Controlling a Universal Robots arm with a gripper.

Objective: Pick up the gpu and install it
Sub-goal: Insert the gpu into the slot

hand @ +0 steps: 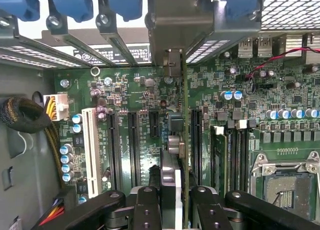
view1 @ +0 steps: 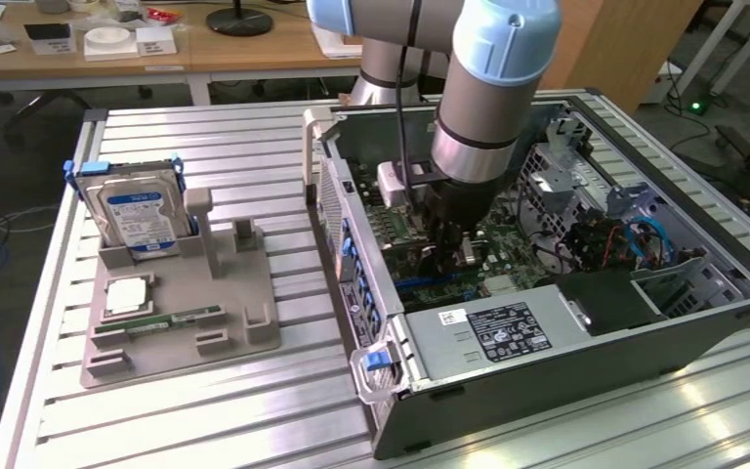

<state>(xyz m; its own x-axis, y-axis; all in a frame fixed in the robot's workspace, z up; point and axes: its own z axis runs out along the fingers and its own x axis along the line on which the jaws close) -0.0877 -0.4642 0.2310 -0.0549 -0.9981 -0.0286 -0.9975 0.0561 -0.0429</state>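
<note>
gripper (hand: 172,202) clamped narrow on gpu (hand: 184,140) edge-on above motherboard (hand: 135,90) slots inside case (view1: 584,381), could miss slot or snag bracket if tilted

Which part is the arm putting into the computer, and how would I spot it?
Look inside the open computer case on the table, under the arm. The gripper holds the gpu edge-on over the motherboard: a thin card, unlike the boxy hard drive outside.

Even indoor light, glare on table slats (view1: 687,401) (lower corner), mild softness
</note>
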